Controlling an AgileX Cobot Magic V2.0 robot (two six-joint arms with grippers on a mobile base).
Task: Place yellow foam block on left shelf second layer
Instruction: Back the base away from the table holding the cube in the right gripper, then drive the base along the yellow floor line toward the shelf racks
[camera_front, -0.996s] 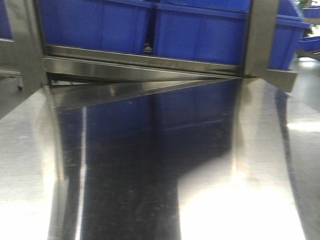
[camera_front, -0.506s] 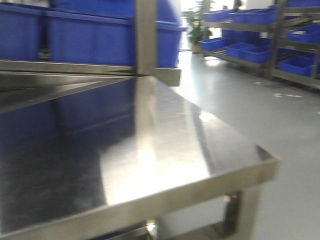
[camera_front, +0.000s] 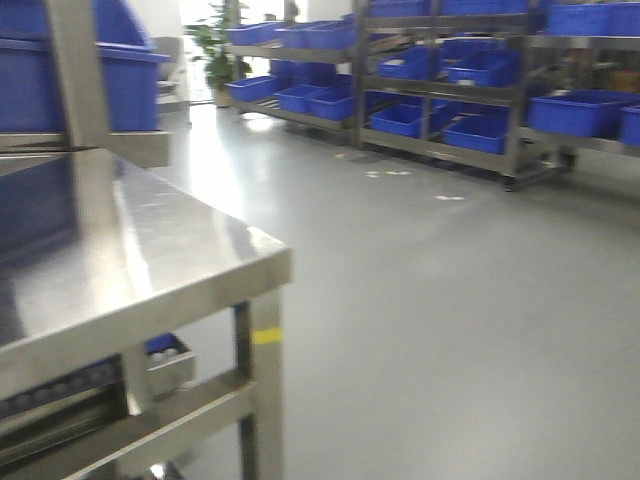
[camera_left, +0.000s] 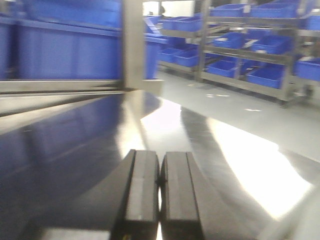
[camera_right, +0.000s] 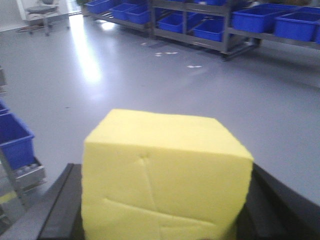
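Note:
The yellow foam block (camera_right: 165, 170) fills the lower middle of the right wrist view, with faint seam lines on its near face. My right gripper (camera_right: 167, 202) is shut on it, and a black finger (camera_right: 59, 205) shows at each side. Grey floor lies beyond the block. My left gripper (camera_left: 160, 170) is shut with nothing in it, over the steel table top (camera_left: 65, 140). Neither gripper appears in the front view. Racks (camera_front: 450, 90) with blue bins stand across the floor; I cannot tell which one is the left shelf.
A steel table (camera_front: 150, 250) takes the front view's left, its corner leg (camera_front: 265, 390) marked with yellow tape. Blue bins (camera_front: 30, 90) sit on a raised shelf behind its upright post (camera_front: 80, 80). A potted plant (camera_front: 215, 45) stands far back on the grey floor (camera_front: 450, 300).
The front view has swung right, from facing the table top and the blue bins to the table's corner, the grey floor and the far racks.

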